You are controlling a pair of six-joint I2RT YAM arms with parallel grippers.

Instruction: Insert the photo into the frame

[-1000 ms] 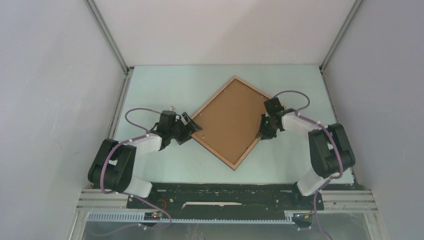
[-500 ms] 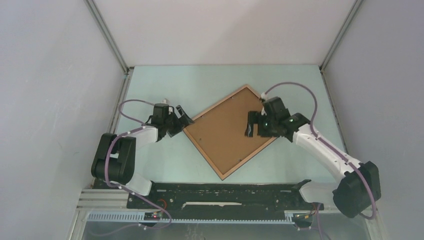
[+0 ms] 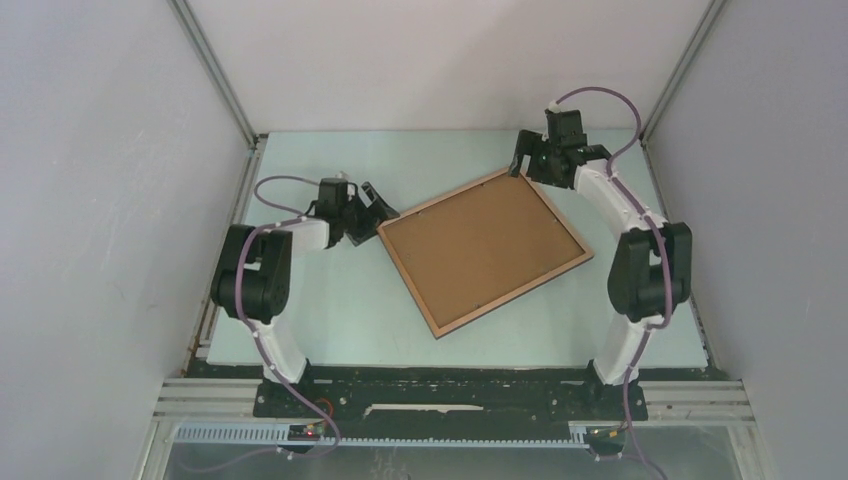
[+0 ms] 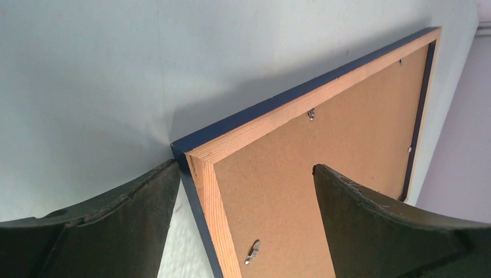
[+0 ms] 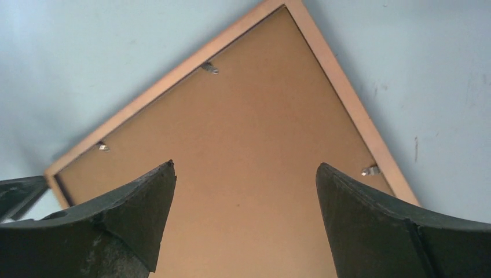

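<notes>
The frame (image 3: 483,250) lies flat on the pale table (image 3: 330,300), plain brown backing board upward, turned at a slant. My left gripper (image 3: 378,207) is open at the frame's left corner. In the left wrist view that corner (image 4: 194,159) sits between the fingertips (image 4: 145,191) without being gripped, and small metal clips (image 4: 311,114) show on the board. My right gripper (image 3: 520,165) is open by the far corner. In the right wrist view the right gripper (image 5: 244,167) hovers over the frame's board (image 5: 243,116) with nothing held. The photo is out of view.
Grey enclosure walls close in left, right and behind, with aluminium rails (image 3: 235,215) along the table's side edges. The black base bar (image 3: 450,385) of both arms runs along the near edge. Purple cables (image 3: 590,95) loop off each wrist.
The right gripper opened, left the frame's right edge and swung to its far corner. The frame turned on the table. The left gripper shifted back to the left corner.
</notes>
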